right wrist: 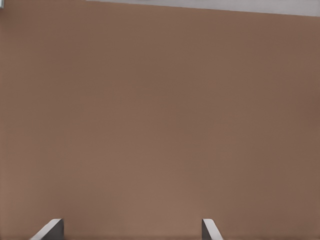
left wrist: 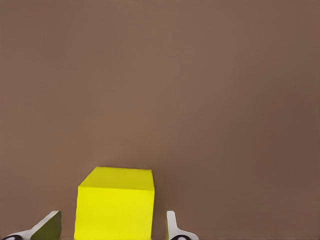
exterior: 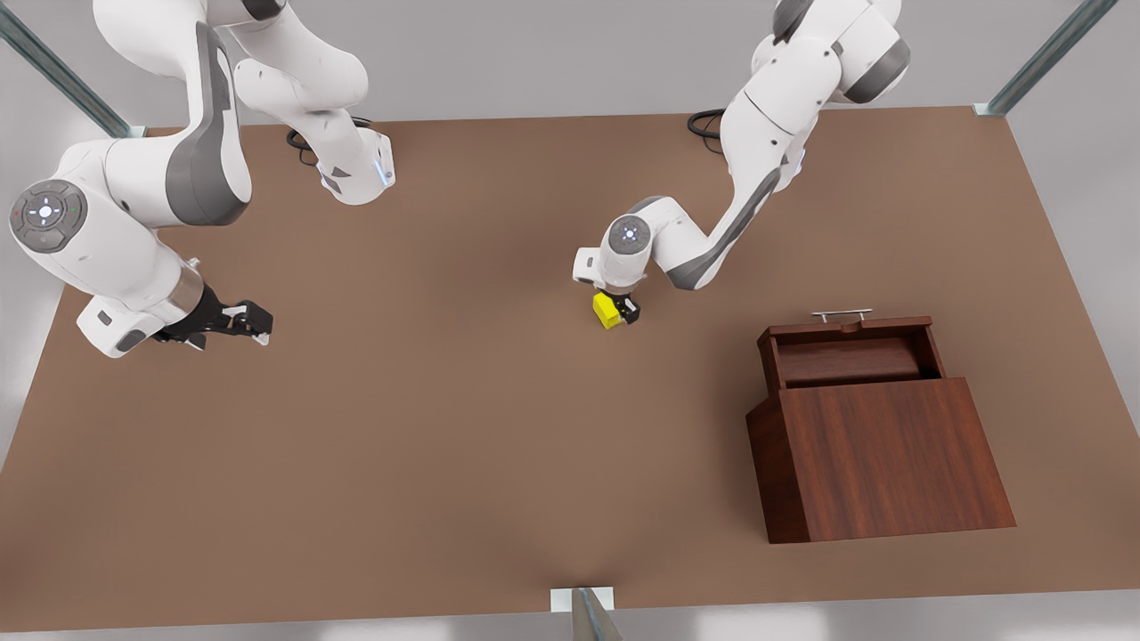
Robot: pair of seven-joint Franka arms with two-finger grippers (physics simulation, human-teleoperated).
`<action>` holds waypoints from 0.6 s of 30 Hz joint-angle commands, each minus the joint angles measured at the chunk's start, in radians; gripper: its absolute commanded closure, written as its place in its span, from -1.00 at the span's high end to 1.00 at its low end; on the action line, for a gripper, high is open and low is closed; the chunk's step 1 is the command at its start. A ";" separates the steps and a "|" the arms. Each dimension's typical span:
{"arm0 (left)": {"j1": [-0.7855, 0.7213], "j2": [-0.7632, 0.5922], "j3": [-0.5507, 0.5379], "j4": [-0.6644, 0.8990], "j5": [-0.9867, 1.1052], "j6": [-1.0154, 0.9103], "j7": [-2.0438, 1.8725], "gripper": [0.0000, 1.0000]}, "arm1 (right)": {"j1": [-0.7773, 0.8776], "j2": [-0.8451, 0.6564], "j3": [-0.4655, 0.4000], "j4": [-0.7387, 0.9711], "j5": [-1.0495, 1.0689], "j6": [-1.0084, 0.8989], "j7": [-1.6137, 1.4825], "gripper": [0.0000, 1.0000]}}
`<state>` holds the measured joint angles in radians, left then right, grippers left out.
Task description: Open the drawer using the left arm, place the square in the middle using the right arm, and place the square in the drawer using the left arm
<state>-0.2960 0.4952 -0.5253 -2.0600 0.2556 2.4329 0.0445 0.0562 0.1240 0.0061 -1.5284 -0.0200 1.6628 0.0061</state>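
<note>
While your left gripper [exterior: 621,311] sits low over the middle of the plain matte brown tabletop [exterior: 445,427], its fingers [left wrist: 172,227] are spread just wider than the small bright yellow cube [left wrist: 116,204], one on each side, with a visible gap to at least one face, so nothing is gripped yet. The cube rests on the table at the centre, well apart from the dark reddish-brown wood-grain drawer [exterior: 850,352], which stands pulled out of its flat-topped cabinet [exterior: 882,463] at the front view's right, silver bar handle [exterior: 842,313] facing away. Watch the closing: the cube looks roughly centred between the fingers, but one may still touch first and shove or twist it. A shallow pinch could let it slip on the carry. Your right gripper [exterior: 233,322] waits, fingers apart and empty, at the front view's left.
</note>
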 commanded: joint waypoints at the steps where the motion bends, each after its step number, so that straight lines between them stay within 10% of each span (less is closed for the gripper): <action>1: -0.002 0.005 -0.001 0.000 0.001 0.000 0.000 1.00 | 0.001 0.000 0.000 0.001 0.000 0.000 0.000 1.00; 18: -0.015 0.086 0.028 0.004 0.004 0.035 -0.002 1.00 | 0.001 0.003 -0.002 -0.001 0.000 0.009 0.000 1.00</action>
<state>-0.3148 0.5850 -0.4937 -2.0557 0.2579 2.4681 0.0421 0.0564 0.1282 0.0055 -1.5294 -0.0199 1.6720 0.0061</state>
